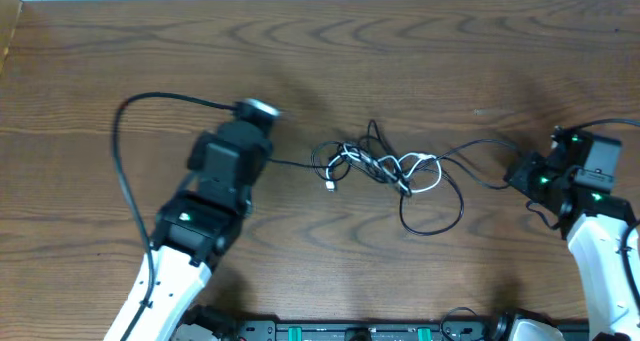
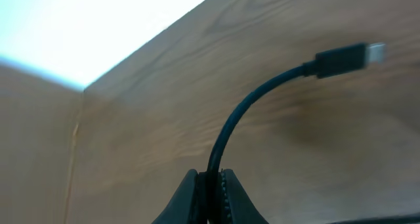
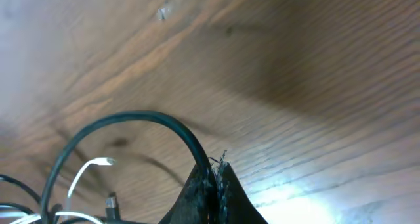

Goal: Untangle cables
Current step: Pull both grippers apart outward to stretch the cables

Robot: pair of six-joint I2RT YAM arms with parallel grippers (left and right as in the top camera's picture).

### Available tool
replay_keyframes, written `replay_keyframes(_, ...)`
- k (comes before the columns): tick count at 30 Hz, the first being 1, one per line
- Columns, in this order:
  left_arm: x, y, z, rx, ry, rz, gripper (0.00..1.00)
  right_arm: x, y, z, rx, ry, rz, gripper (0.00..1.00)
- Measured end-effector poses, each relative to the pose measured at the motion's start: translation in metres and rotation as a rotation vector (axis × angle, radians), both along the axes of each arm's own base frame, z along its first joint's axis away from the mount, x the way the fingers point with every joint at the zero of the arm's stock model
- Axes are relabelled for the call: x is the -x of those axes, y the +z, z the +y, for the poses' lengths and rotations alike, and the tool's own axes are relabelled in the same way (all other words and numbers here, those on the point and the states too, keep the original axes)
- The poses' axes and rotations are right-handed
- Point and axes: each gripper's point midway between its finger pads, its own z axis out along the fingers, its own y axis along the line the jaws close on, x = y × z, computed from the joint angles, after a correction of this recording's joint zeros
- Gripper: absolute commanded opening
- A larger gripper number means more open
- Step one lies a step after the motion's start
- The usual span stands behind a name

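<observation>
1. Left wrist view: the bottom edge cuts off the left gripper [image 2: 211,184]. Only its fingertips show, pinched on a black cable [image 2: 225,127] whose plug [image 2: 344,58] is blurred.
2. Right wrist view: the bottom edge also cuts off the right gripper [image 3: 213,188], its tips closed on a second cable [image 3: 141,115]. The white cable [image 3: 82,169] is blurred and runs out of frame.
3. Overhead: the left gripper's fingers are hidden under the left arm [image 1: 225,171]. The right gripper's jaws are too small to read.
4. Overhead: the crossings in the tangle [image 1: 385,166] are too small to tell.
5. Overhead: the bottom edge cuts off both arms.

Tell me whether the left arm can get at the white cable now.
Probably not yet: the left gripper is shut on a black cable, though nothing blocks the way to the white cable.
</observation>
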Motion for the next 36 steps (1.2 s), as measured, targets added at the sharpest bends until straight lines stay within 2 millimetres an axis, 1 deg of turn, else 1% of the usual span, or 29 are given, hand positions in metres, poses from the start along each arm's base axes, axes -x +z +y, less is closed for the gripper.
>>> replay_keyframes(5,0.001,-0.002,0.057,0.013,0.190,0.005,0.08,0.001,0.005,-0.026,-0.010,-0.072,-0.030,0.01)
replay_keyframes(10,0.009,-0.002,0.112,0.058,0.400,-0.016,0.08,0.007,0.006,-0.049,-0.013,-0.143,-0.039,0.01)
replay_keyframes(14,0.020,-0.002,0.146,0.098,0.545,-0.044,0.08,0.011,0.006,-0.063,-0.010,-0.188,-0.040,0.01)
replay_keyframes(17,0.028,-0.002,0.165,0.116,0.630,-0.060,0.07,0.014,0.006,-0.071,-0.007,-0.212,-0.040,0.01)
replay_keyframes(24,0.041,-0.002,0.192,0.148,0.753,-0.086,0.08,0.018,0.006,-0.080,-0.003,-0.237,-0.041,0.01)
replay_keyframes(31,0.057,-0.005,0.212,0.166,0.850,-0.092,0.08,0.018,0.007,-0.082,0.001,-0.235,-0.042,0.01)
replay_keyframes(36,0.073,-0.005,0.234,0.175,0.945,-0.108,0.08,0.019,0.006,-0.082,0.003,-0.233,-0.042,0.01)
